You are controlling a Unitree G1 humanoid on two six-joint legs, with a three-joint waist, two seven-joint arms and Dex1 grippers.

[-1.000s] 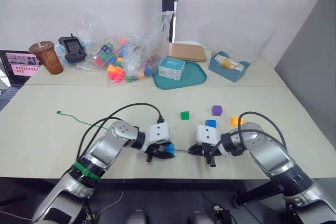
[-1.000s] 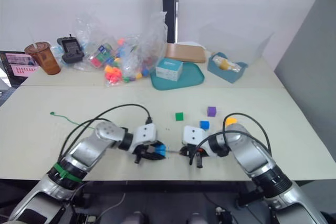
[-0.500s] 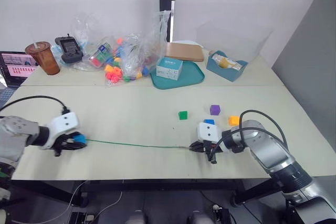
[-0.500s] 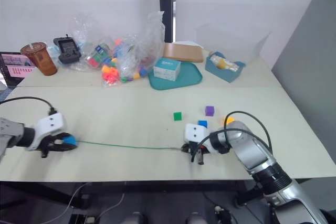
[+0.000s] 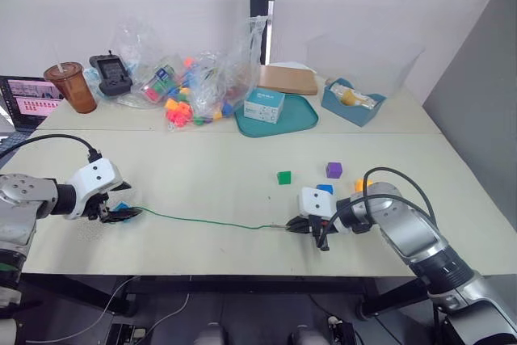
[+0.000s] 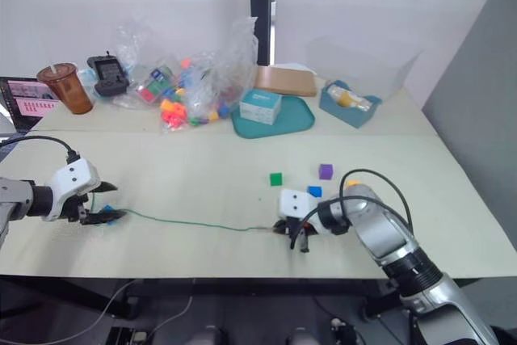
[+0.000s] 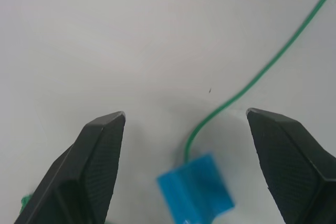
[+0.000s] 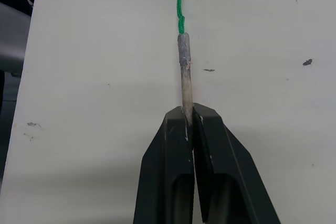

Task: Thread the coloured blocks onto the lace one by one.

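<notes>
The green lace point(image 5: 210, 221) runs across the near part of the table. My right gripper point(image 5: 296, 226) is shut on its stiff greyish-beige tip point(image 8: 184, 82). At the far left, my left gripper point(image 7: 185, 114) stands open on either side of the light blue block point(image 7: 195, 195), which sits on the lace, with both fingers apart from it. The same block point(image 5: 121, 208) lies on the table by the lace's left end. A green block point(image 5: 283, 177), a purple block point(image 5: 334, 170), a dark blue block point(image 5: 325, 189) and an orange-yellow block point(image 5: 358, 186) lie loose near the right arm.
At the back stand a teal tray point(image 5: 300, 119) with a small box, a clear bag of toy jumble point(image 5: 190, 90), a brown cup point(image 5: 71, 88), a black device point(image 5: 111, 75), a laptop point(image 5: 23, 101), a wooden board point(image 5: 287, 80) and a blue box point(image 5: 350, 102).
My left gripper slid the light blue block along the lace from the middle to the far left, then opened and let it go. The lace now lies slack. The right gripper kept still.
</notes>
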